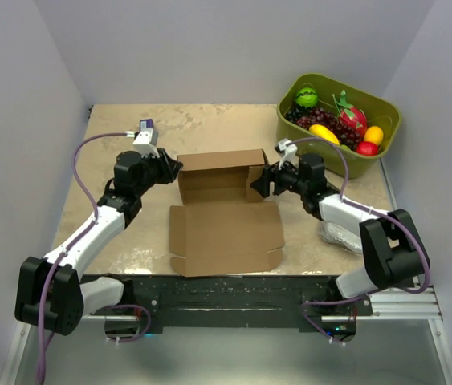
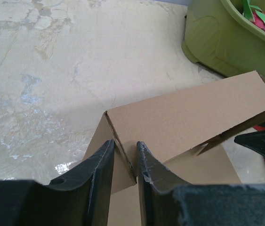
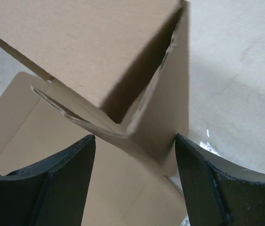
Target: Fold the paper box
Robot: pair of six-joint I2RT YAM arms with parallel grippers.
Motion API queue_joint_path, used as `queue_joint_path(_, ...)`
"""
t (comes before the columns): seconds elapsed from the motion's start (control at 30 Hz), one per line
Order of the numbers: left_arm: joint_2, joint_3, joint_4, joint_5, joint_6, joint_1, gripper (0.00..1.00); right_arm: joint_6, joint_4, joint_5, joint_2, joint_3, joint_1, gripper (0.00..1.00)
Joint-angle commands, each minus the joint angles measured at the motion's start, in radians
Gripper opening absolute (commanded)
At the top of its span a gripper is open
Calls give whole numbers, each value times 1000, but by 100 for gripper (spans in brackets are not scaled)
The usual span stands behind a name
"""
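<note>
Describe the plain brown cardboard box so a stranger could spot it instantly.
On the beige marbled table, look between the left gripper and the right gripper. There lies the plain brown cardboard box, a die-cut sheet with its far wall raised and near flap flat. Unlike the olive-green plastic fruit bin at the far right, it is brown and empty.

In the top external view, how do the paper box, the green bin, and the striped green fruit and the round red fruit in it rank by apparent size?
1. paper box, the largest.
2. green bin.
3. striped green fruit and round red fruit: they look about alike and the red one is partly hidden, so I do not rank them.
</note>
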Motion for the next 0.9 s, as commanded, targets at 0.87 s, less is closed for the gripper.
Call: queue_joint_path(0.87, 68, -31, -239, 38, 56, -17, 30, -11, 312, 261, 183, 127, 145, 53)
